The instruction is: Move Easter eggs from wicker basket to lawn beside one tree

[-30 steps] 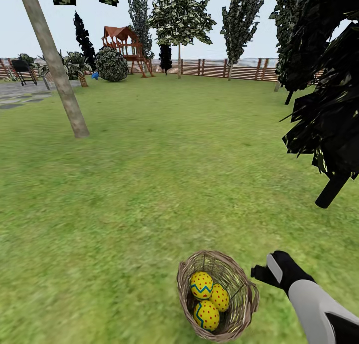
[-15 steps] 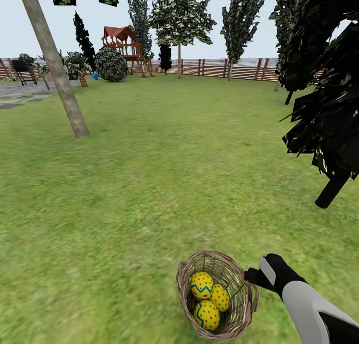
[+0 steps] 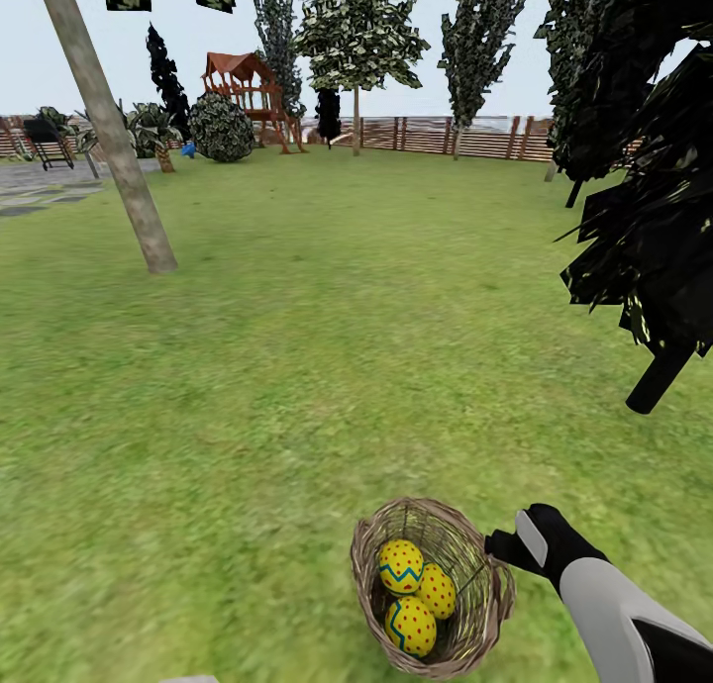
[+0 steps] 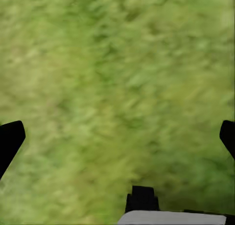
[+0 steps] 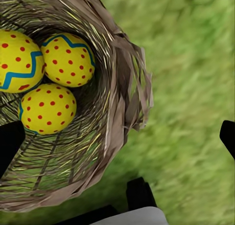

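All three Easter eggs [image 5: 46, 73] sit in the wicker basket [image 3: 485, 574] on the lawn [image 3: 297, 386]. My right claw [image 5: 117, 142] is open, empty, over the rim. Eggs look hard, smooth, slippery: grip across the middle. Left claw [image 4: 117, 137] open over grass.

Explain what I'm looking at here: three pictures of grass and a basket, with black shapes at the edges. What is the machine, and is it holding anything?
This is a simulated two-armed robot in a garden. The wide picture comes from a camera on its head, looking down over the lawn. The wicker basket sits on the grass with the three Easter eggs inside. The white and black limb beside it is the right arm, ending in the right gripper. The other two pictures come from cameras on each wrist. The black shapes at their edges are the gripper fingers, spread wide. The right wrist looks into the basket at the eggs; the left gripper hangs over bare grass. Nothing is held.
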{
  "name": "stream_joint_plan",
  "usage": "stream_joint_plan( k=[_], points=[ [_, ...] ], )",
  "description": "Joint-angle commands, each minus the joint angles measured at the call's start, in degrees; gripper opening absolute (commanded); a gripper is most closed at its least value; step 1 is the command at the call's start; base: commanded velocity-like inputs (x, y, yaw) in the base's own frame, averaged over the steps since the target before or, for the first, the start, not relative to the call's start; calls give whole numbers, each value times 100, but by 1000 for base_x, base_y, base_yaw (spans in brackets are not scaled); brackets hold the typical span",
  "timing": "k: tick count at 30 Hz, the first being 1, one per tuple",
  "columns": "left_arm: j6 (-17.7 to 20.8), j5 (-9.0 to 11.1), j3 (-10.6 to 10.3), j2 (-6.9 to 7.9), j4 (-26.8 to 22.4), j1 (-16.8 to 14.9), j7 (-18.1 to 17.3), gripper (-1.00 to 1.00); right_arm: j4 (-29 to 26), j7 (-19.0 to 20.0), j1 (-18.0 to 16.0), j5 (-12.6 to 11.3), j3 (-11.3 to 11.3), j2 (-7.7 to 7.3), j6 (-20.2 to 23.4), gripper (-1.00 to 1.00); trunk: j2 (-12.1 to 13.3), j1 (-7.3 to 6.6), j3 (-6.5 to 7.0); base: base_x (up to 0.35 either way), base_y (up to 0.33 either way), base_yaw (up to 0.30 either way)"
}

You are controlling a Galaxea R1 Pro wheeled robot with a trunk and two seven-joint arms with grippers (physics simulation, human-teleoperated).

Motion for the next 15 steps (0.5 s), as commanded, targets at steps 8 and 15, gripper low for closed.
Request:
stream_joint_plan(
  k=[8,15],
  points=[
    [1946,2,447,35,-2244,58,12,100,-119,22,-37,-19,-26,10,-139,100,-203,110,-94,0,0,0],
    [2027,-35,474,25,-2405,64,45,100,-166,29,-139,-14,-28,-9,-165,100,-203,110,-94,0,0,0]
  ],
)
